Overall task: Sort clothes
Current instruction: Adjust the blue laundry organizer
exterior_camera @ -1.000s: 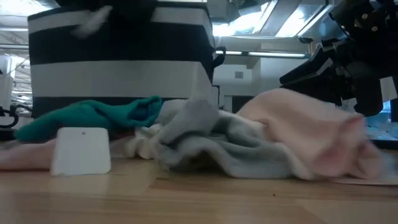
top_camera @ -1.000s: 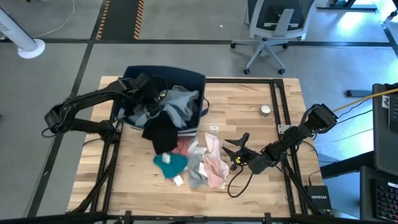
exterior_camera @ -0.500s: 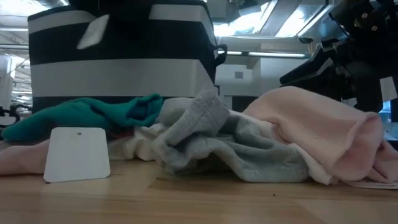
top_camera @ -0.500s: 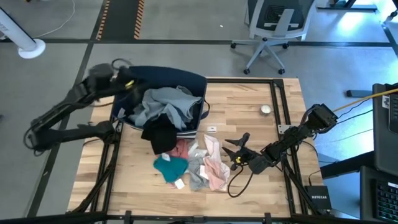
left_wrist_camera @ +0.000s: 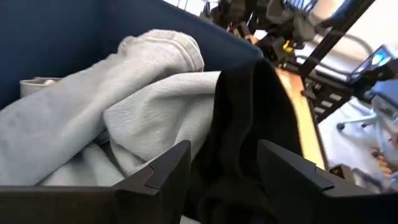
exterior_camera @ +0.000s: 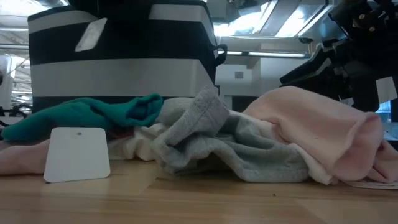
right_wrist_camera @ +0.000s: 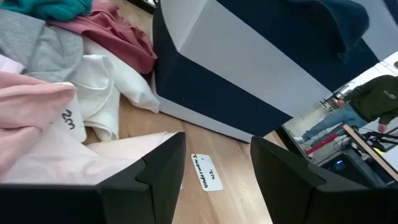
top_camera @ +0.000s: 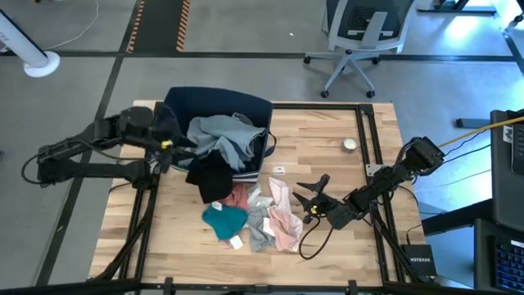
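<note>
Beside the bin's [top_camera: 254, 105] left wall, left tool [top_camera: 169, 144] gapes empty — grey garment [top_camera: 219, 138] and black piece [top_camera: 211, 175] just ahead, bin bottom hidden.

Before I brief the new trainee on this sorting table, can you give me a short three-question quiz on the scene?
1. True or false: the black piece hangs over the bin rim toward the table.
2. Which garment lies nearest the right gripper? A teal piece, B pink piece, C grey garment.
3. Fill in: the left gripper is at the bin, its jaws ____.

Key: 1 true; 2 B; 3 open.
</note>
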`<action>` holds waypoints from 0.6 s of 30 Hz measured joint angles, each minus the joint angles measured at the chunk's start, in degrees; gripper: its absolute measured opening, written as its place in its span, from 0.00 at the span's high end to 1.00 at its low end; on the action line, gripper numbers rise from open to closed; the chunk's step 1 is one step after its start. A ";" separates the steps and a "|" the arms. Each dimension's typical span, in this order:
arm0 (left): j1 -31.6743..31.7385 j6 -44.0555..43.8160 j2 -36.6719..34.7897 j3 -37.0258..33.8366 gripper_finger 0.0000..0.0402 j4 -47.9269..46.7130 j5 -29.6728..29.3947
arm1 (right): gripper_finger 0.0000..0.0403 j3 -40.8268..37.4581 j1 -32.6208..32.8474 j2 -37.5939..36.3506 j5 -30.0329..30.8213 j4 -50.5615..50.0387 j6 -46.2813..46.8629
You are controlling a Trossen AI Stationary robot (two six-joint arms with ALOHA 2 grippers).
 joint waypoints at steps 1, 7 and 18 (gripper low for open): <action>-1.23 -0.17 0.72 -0.17 0.55 0.79 -0.80 | 0.50 0.00 0.00 0.00 0.07 -0.02 0.00; -8.62 -1.53 5.57 -0.33 0.55 5.34 -7.24 | 0.50 0.01 0.00 0.00 0.01 -0.11 0.00; -18.46 -0.78 12.93 3.72 0.55 6.49 -17.78 | 0.50 0.00 0.00 0.00 -1.04 -0.09 0.02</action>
